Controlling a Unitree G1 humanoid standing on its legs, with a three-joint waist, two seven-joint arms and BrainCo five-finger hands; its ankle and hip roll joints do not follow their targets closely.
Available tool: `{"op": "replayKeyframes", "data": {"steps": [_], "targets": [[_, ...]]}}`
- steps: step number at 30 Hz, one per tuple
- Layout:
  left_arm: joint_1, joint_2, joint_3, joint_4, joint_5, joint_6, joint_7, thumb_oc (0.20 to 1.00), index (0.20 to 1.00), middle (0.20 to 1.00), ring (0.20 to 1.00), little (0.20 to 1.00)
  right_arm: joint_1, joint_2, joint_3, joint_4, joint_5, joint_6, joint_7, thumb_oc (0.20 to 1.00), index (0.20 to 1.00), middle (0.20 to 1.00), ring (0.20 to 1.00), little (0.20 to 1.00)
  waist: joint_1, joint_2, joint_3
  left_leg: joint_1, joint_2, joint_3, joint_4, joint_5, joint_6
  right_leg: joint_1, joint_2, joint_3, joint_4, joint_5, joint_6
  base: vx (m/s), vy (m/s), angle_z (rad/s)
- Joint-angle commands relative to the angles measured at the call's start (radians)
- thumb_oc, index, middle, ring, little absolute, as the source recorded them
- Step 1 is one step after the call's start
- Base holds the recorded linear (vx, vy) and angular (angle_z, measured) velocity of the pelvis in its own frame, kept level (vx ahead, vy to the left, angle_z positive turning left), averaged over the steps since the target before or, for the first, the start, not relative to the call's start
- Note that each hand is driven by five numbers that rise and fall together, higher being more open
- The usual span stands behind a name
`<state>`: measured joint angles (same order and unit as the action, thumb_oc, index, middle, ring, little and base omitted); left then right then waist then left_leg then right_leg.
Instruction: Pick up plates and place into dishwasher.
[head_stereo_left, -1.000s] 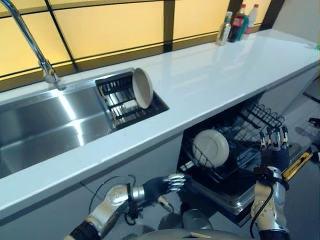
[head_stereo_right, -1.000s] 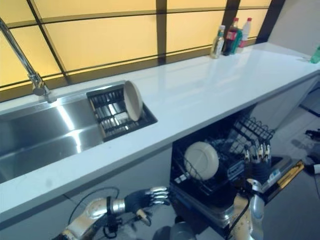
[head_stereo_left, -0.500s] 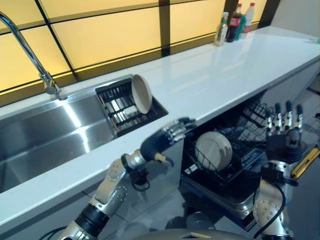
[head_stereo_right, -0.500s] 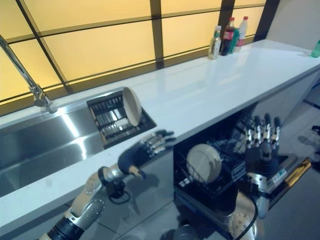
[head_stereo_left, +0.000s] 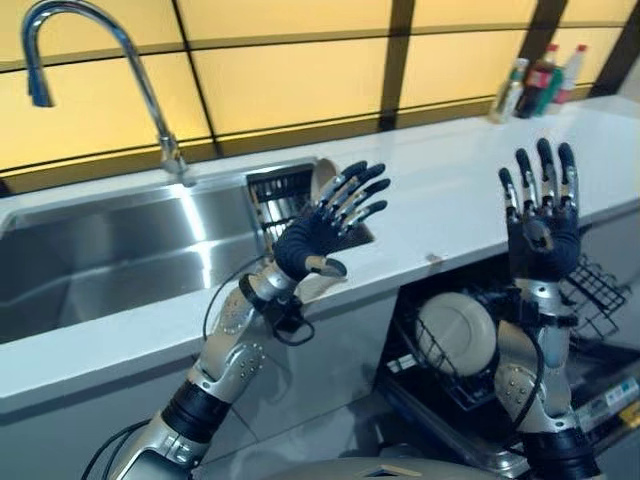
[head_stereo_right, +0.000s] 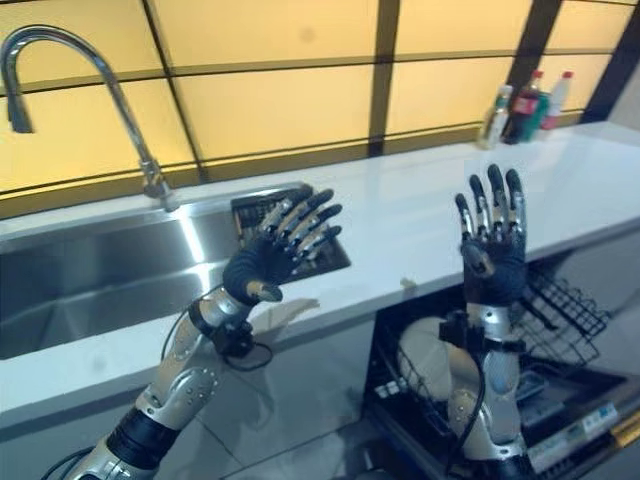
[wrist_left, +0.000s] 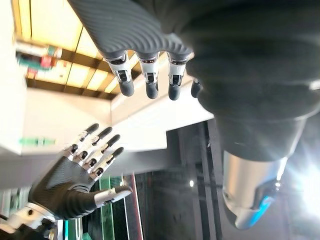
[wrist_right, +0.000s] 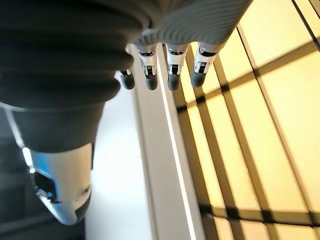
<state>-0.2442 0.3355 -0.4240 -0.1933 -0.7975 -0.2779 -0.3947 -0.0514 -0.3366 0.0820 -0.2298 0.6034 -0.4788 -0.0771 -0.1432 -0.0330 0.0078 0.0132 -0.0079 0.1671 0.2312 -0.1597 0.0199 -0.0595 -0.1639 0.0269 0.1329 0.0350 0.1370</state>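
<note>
Both hands were raised above the counter (head_stereo_left: 450, 190) with fingers straight and spread, holding nothing. The left hand (head_stereo_left: 318, 228) hung in front of the rack (head_stereo_left: 280, 190) set beside the sink (head_stereo_left: 100, 250); the right hand (head_stereo_left: 541, 226) stood at 3 o'clock from it, over the open dishwasher (head_stereo_left: 600, 300). 1 plate (head_stereo_left: 322, 176) stood on edge in the rack, largely masked by the left hand, its rim showing at 10 o'clock from the fingers (head_stereo_left: 358, 192) and, by judgement, apart from them. A 2nd plate (head_stereo_left: 457, 331) already stood upright in the dishwasher, at 7 o'clock from the right hand. The racked plate appeared rigid, glazed and probably ceramic: moderately heavy, breakable if knocked against the wires, and likely slippery. The advisable hold was across the upper rim, thumb on 1 face and fingers on the other, lifting straight up clear of the tines. Whether further plates stood behind the left hand could not be determined.
</note>
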Motion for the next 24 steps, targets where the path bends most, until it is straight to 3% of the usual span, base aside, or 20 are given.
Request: {"op": "replayKeyframes", "data": {"steps": [1,4,15,19,22,24], "targets": [[-0.098,-0.013,0.040,-0.047,0.073,-0.013,0.108,1.000,1.000,1.000,1.000,1.000,-0.139,-0.038,0.012,0.036,-0.088,0.020,-0.049,1.000,1.000,1.000,1.000,1.000,0.037,0.023,0.021,0.085,-0.020,-0.068,-0.135,-0.012,0.041,0.015,0.047,-0.023,0.039,-0.027,0.009,0.04,0.020,0.24],[-0.109,-0.001,0.061,-0.030,0.183,-0.007,0.209,1.000,1.000,1.000,1.000,1.000,-0.158,-0.045,0.029,0.055,-0.099,0.050,-0.067,1.000,1.000,1.000,1.000,1.000,0.056,0.023,0.015,0.080,-0.015,-0.086,-0.134,-0.005,0.033,0.043,0.051,-0.041,0.025,-0.054,-0.004,0.04,0.031,0.21],[-0.045,0.017,0.131,-0.030,0.179,0.007,0.234,1.000,1.000,1.000,1.000,1.000,-0.105,-0.029,0.038,0.087,0.059,0.088,0.013,1.000,1.000,1.000,1.000,1.000,0.094,0.022,0.019,0.042,-0.002,-0.118,-0.103,0.003,0.010,0.065,0.049,-0.094,0.007,-0.098,-0.030,-0.01,0.061,0.17],[-0.045,0.017,0.131,-0.022,0.191,-0.001,0.218,1.000,1.000,1.000,1.000,1.000,-0.095,-0.016,0.044,0.094,0.046,0.074,0.015,1.000,1.000,1.000,1.000,1.000,0.091,0.025,0.020,0.053,-0.017,-0.121,-0.132,0.010,0.029,0.044,0.023,-0.091,0.049,-0.075,-0.005,-0.01,0.133,0.02],[-0.079,0.011,0.115,-0.009,0.274,0.000,0.260,1.000,1.000,1.000,1.000,1.000,-0.091,0.002,0.064,0.099,0.019,0.055,0.002,1.000,1.000,1.000,1.000,1.000,0.077,0.029,0.033,0.058,-0.047,-0.139,-0.145,0.009,0.063,-0.013,0.006,-0.054,0.157,-0.030,0.009,-0.03,0.152,0.02],[-0.100,0.012,0.107,-0.001,0.296,0.005,0.271,1.000,1.000,1.000,1.000,1.000,-0.086,-0.001,0.066,0.094,0.017,0.050,-0.002,1.000,1.000,1.000,1.000,1.000,0.061,0.037,0.044,0.057,-0.055,-0.144,-0.135,0.005,0.073,-0.062,0.019,-0.009,0.260,0.004,0.009,-0.01,0.116,-0.01]]}}
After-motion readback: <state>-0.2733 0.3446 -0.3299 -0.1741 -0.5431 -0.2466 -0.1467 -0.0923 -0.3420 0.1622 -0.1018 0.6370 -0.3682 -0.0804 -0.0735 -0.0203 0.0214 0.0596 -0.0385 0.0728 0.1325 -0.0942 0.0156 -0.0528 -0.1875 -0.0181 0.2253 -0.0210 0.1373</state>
